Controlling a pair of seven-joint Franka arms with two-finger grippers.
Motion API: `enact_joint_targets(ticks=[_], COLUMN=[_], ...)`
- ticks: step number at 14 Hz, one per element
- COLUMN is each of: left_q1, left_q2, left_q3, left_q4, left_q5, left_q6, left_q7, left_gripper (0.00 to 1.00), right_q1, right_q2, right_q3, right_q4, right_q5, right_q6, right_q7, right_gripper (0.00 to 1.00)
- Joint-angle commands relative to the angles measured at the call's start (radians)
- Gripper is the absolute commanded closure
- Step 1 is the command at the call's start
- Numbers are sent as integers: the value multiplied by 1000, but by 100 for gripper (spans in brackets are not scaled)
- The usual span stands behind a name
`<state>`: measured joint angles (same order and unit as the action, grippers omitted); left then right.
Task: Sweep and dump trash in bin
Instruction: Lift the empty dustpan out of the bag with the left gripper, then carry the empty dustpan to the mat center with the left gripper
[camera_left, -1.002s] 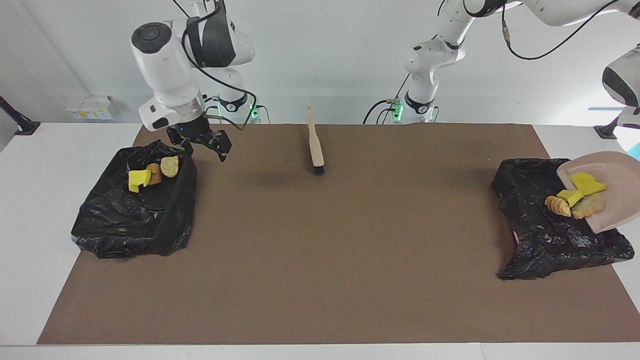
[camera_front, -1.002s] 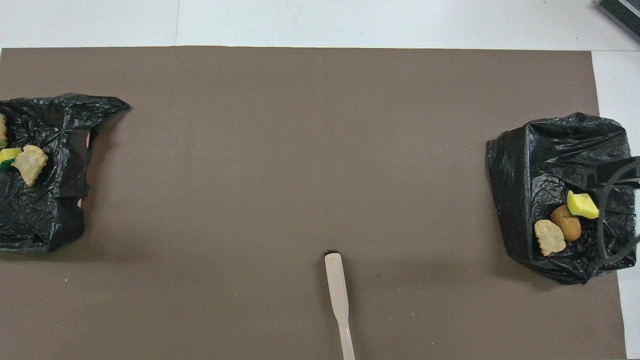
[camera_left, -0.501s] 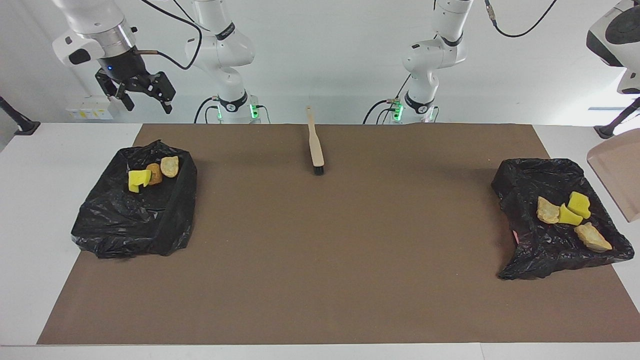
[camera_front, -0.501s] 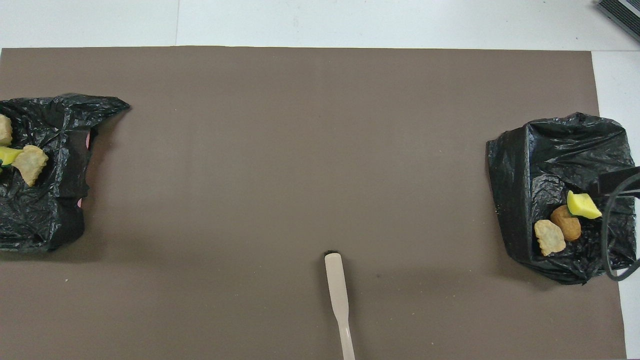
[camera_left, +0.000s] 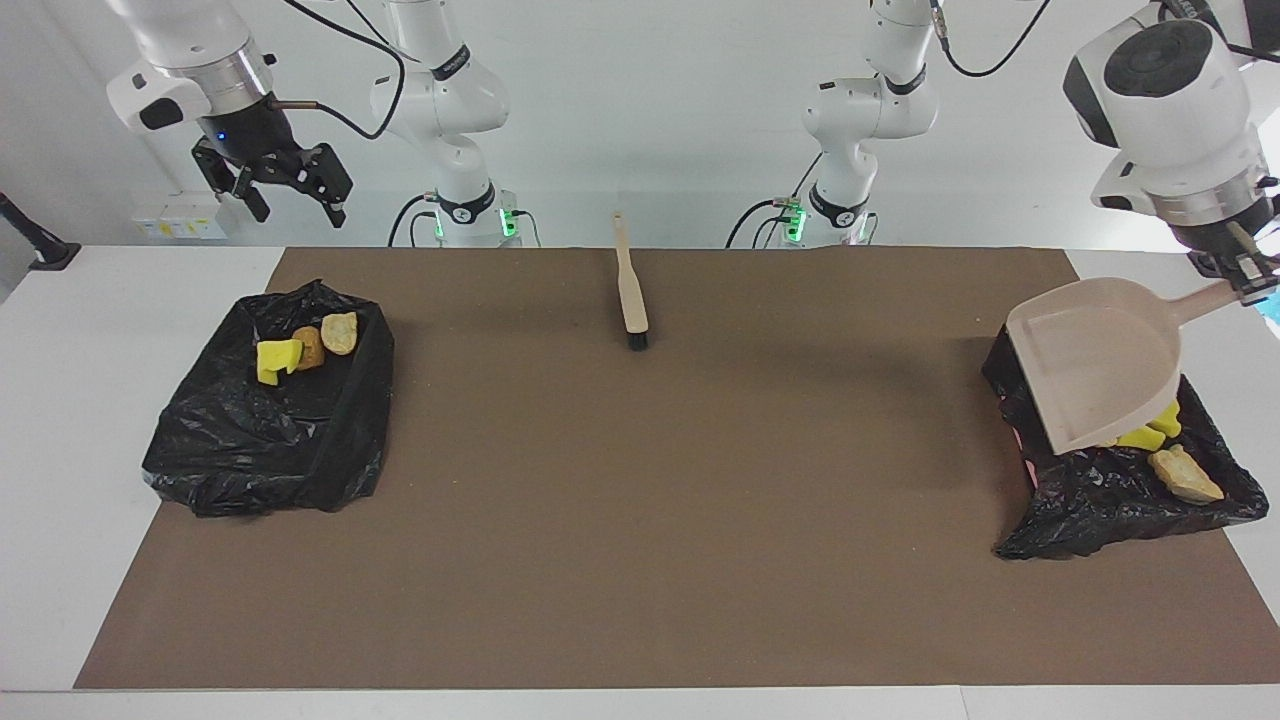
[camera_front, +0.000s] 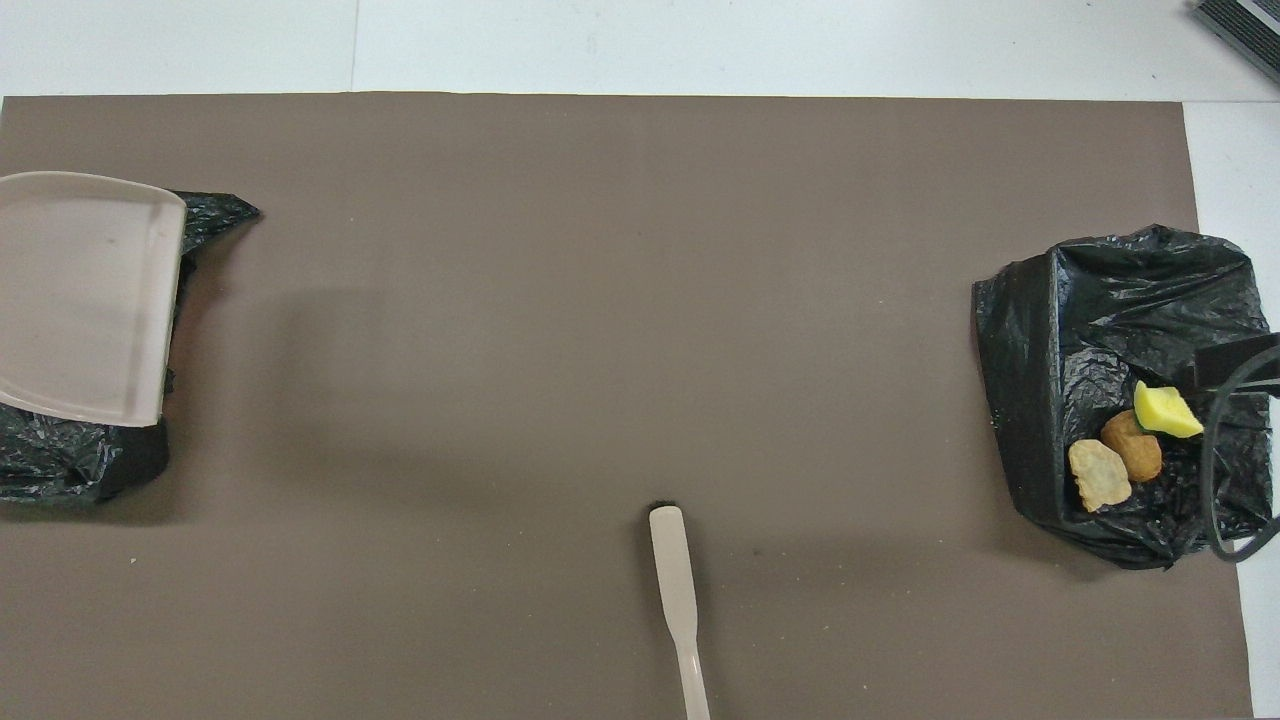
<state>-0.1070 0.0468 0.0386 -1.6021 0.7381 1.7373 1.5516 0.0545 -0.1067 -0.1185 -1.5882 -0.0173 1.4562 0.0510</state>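
Two black-lined bins (camera_left: 270, 420) (camera_left: 1120, 470) sit at either end of the brown mat (camera_left: 660, 480), each holding trash: yellow foam (camera_left: 277, 360) and tan lumps (camera_left: 340, 332) at the right arm's end, more pieces (camera_left: 1185, 475) at the left arm's end. Above the latter bin, the left gripper (camera_left: 1245, 275) is clenched on the handle of an empty dustpan (camera_left: 1095, 360), its long axis running from the gripper toward the table's middle, mouth tipped down (partly hiding the trash below). The right gripper (camera_left: 290, 195) hangs released, high above its bin. A brush (camera_left: 630, 285) lies mid-table, bristles pointing away from the robots.
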Motion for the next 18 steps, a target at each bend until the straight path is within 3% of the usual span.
enact_joint_targets(ticks=[1, 8, 12, 18], left_q1=[-92, -241, -368, -522], left_q2=[-38, -38, -16, 97], left_q3=[14, 14, 14, 14], left_q4=[-38, -139, -191, -196], left_q5=[-91, -301, -436, -600], left_q6=[-77, -136, -124, -21], left_q7=[-103, -569, -962, -1428], left_gripper=[100, 100, 100, 100], right_q1=[-5, -5, -7, 1], right_q2=[-16, 22, 50, 32], right_q3=[6, 8, 6, 10], right_q4=[-21, 5, 37, 28], right_q5=[-3, 39, 37, 46], right_q6=[4, 43, 39, 33], right_q7=[-20, -5, -6, -8], right_gripper=[0, 0, 0, 0])
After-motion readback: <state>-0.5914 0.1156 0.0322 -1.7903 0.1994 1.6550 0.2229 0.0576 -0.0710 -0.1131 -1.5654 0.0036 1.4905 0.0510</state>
